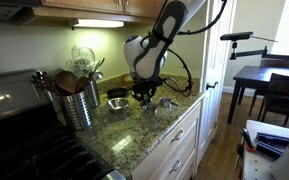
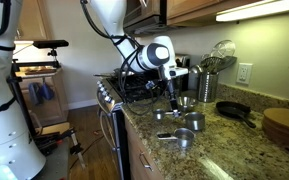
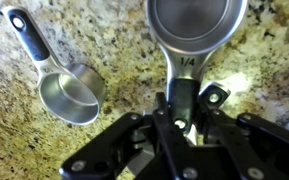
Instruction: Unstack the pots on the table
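On the left in the wrist view, a loose pot (image 3: 69, 95) sits upright on the speckled desk (image 3: 14, 140), its handle angled up and left. Apart to its right is the 1/4 pot (image 3: 196, 25), its handle running down into the tool (image 3: 184, 112), which is clenched on that handle. Whether this pot touches the desk, I cannot tell.

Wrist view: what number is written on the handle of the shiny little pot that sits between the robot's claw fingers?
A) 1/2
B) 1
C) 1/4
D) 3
C: in the wrist view, the handle of the pot runs down between the fingers of the gripper, and it is stamped 1/4.
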Available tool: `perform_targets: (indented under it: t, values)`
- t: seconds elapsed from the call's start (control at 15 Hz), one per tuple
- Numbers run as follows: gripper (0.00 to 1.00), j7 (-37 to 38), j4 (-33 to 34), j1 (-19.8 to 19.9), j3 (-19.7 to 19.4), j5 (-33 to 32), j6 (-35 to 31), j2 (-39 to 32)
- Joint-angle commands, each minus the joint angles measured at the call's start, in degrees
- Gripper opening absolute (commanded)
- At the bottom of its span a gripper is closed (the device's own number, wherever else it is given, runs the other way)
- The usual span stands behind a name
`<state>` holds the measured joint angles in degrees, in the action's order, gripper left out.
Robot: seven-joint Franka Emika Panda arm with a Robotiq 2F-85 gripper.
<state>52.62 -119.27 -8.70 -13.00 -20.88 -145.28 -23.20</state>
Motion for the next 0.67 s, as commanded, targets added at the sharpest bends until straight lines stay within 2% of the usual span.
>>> perform_targets:
  t: [0.0,0.6]
  values:
    - [0.11,2.92,-1.16,-0.88,-0.57,-1.12,2.09,0.81]
    - [0.11,6.59,-3.31,-1.11,-1.17,-3.46,4.39,2.85]
